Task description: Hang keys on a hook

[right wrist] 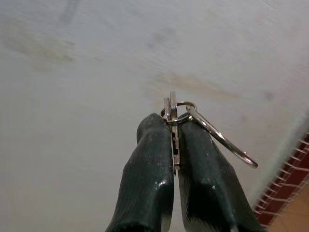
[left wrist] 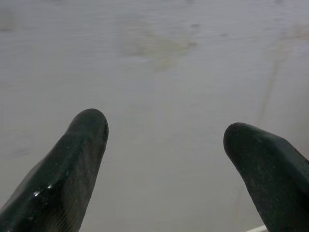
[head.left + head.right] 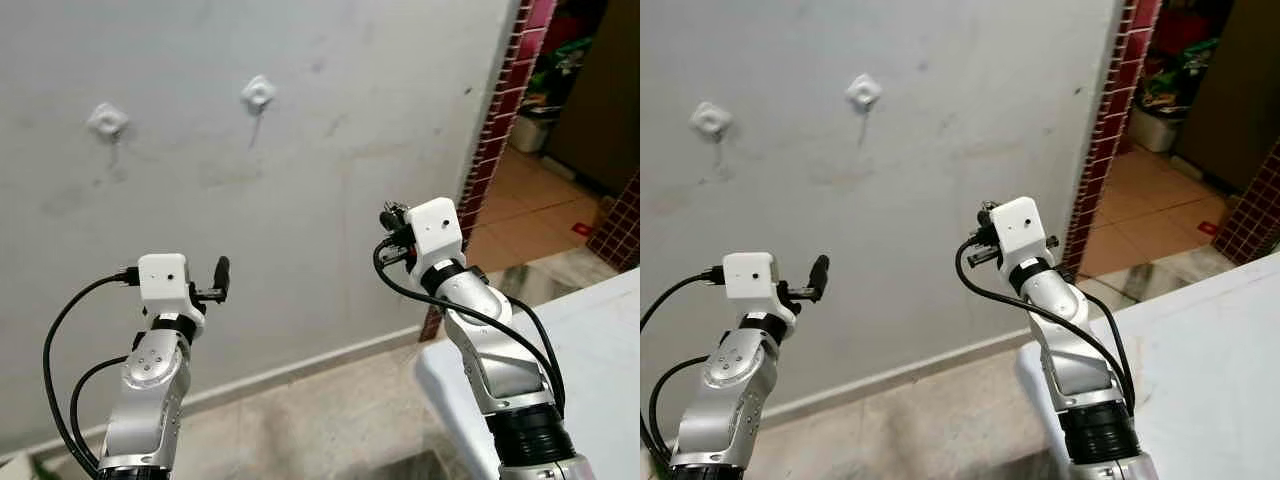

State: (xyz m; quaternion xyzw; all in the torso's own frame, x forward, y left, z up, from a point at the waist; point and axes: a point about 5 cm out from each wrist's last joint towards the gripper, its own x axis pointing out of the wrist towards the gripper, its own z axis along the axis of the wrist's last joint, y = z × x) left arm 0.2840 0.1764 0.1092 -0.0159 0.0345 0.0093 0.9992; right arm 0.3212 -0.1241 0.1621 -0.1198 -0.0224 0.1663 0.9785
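Up close, right gripper (image 1: pixel 173 140) pinches keys (image 1: pixel 173 126), ring (image 1: pixel 219 137) dangling.

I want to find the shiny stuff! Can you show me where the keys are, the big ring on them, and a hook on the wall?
keys (image 1: pixel 172 130): right wrist view, on the flat blade pinched between the fingers.
key ring (image 1: pixel 227 142): right wrist view, on the wire loop.
hook (image 3: pixel 258 93): left eye view, on its white base plate.

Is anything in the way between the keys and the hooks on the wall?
No, nothing visible. The right hand pinches the keys, and bare grey wall lies between them and the two hooks, up and to the left. The left hand is open, off to the side.
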